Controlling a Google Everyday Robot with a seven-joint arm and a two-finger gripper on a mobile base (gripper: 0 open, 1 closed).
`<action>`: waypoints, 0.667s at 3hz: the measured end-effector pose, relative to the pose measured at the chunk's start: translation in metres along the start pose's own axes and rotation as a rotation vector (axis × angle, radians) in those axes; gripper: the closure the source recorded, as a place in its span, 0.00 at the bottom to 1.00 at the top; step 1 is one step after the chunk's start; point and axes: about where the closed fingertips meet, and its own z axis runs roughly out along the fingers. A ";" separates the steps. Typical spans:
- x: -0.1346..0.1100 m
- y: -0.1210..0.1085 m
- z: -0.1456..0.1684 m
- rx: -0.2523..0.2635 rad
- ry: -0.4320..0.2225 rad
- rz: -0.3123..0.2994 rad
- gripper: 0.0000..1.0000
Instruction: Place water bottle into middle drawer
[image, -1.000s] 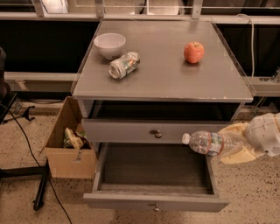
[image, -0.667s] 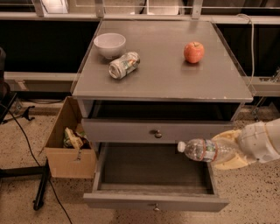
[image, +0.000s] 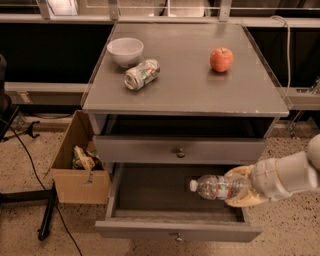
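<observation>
Gripper: enters from the right edge on a white arm. Its pale yellowish fingers are clenched around the water bottle, one above and one below the base end.

Water bottle: held lying horizontal, white cap pointing left, label in the middle of the body. It sits over the right half of the open middle drawer, inside the drawer's outline. Whether it touches the drawer bottom cannot be told.

Middle drawer: pulled out toward the camera. Grey walls and front, small round knob at the front edge, dark bottom. Nothing but the bottle shows within its outline.

Above it: a closed grey drawer front with a round metal knob, then a dark open slot under the top.

Counter: flat grey, matte, slightly worn at the front edge. On it:
- a white bowl, back left
- a silver drink can, lying on its side just beside the bowl, in front and to the right
- a red apple, back right, well apart from both

Surroundings: speckled terrazzo-like floor. An open cardboard box stands left of the cabinet, near it, with crumpled items inside. A black cable trails across the floor at left. Dark panels behind the counter.
</observation>
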 end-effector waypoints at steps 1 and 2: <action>0.028 -0.003 0.043 -0.001 0.073 0.003 1.00; 0.028 -0.003 0.043 -0.001 0.073 0.003 1.00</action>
